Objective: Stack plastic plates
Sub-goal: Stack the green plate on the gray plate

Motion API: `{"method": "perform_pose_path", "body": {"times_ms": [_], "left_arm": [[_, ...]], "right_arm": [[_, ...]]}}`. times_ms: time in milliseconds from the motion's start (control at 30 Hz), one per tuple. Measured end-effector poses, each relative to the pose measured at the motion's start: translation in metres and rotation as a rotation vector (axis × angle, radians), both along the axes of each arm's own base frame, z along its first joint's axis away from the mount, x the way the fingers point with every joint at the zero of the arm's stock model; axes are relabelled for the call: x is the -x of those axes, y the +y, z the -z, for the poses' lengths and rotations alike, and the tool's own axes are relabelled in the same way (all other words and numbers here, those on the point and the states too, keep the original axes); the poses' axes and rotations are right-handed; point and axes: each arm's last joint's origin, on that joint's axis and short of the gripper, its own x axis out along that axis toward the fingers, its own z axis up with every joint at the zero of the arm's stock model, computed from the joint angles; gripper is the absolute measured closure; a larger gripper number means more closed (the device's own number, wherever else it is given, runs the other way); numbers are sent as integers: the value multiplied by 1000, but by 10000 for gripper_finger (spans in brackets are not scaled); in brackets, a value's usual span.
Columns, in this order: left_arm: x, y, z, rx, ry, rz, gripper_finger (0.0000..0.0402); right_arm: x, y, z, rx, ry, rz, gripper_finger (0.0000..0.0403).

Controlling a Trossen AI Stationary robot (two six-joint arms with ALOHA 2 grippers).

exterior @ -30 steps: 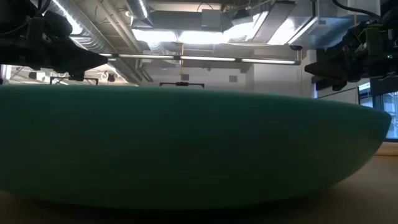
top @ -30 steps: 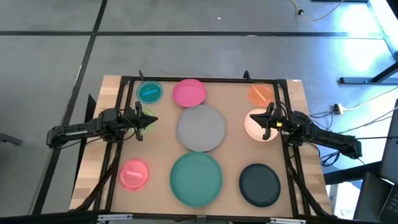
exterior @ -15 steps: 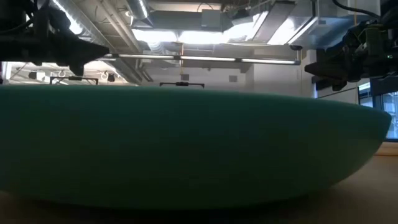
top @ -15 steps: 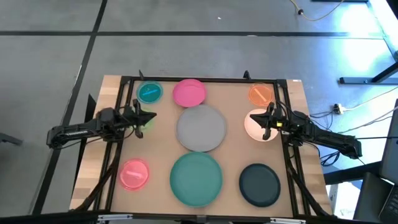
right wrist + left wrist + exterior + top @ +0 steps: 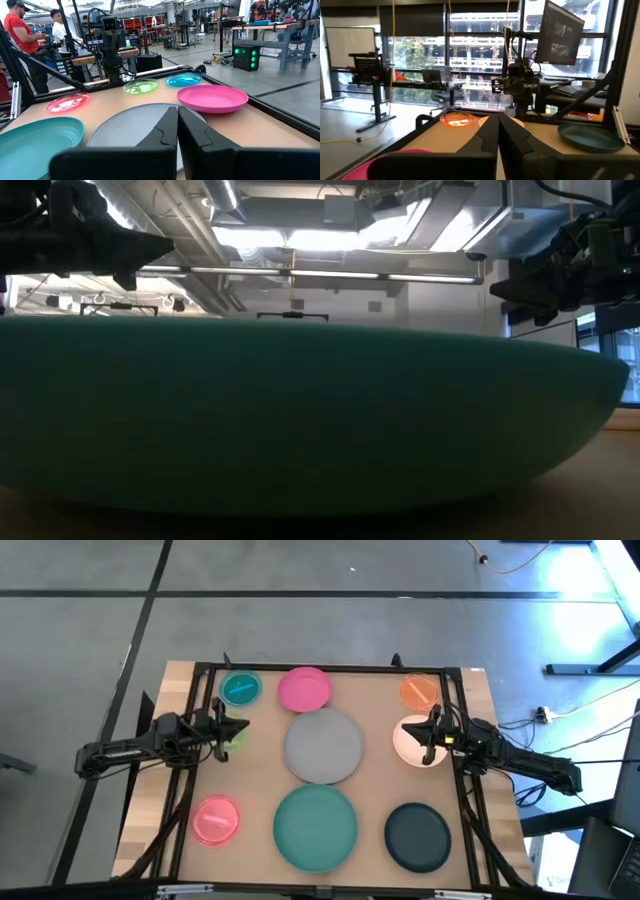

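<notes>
Nine plates lie flat and apart on the table. At the far side are the small teal plate (image 5: 240,689), the magenta plate (image 5: 304,688) and the orange plate (image 5: 419,691). The grey plate (image 5: 323,745) is central. The teal-green plate (image 5: 316,827), dark slate plate (image 5: 417,836) and pink plate (image 5: 216,819) are near. My left gripper (image 5: 244,727) hangs shut in the air over the small green plate (image 5: 141,86). My right gripper (image 5: 418,737) hangs shut over the cream plate (image 5: 408,740). Both sets of fingers show shut in the wrist views (image 5: 498,125) (image 5: 176,117).
A black frame (image 5: 330,668) runs along the table's far edge and down both sides. Bare wood shows between the plates. In the low view the teal-green plate (image 5: 300,420) fills the foreground. People (image 5: 20,30) stand in the room beyond the table.
My left gripper has risen a little and drifted slightly toward the table's far edge, staying shut. The plates have kept their places.
</notes>
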Motion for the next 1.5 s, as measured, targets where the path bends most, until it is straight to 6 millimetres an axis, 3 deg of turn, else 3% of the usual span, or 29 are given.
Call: {"method": "perform_pose_path", "body": {"times_ms": [233, 400, 733, 1100, 1500], "left_arm": [[-1, 0, -4, -2, -39, 19, 400], [-5, -1, -7, 18, -62, 35, 400], [-27, -10, -17, 49, 45, 72, 400], [-68, -29, -34, 32, 232, 101, 400], [-137, -49, -57, -119, 386, 198, 400]], "right_arm": [[1, 0, -13, 54, -125, 25, 398], [1, 0, -12, 70, -114, 26, 398], [2, 1, -16, 110, -149, 3, 398], [4, 1, -26, 171, -238, 13, 398], [4, 1, -26, 192, -236, 23, 398]]}}
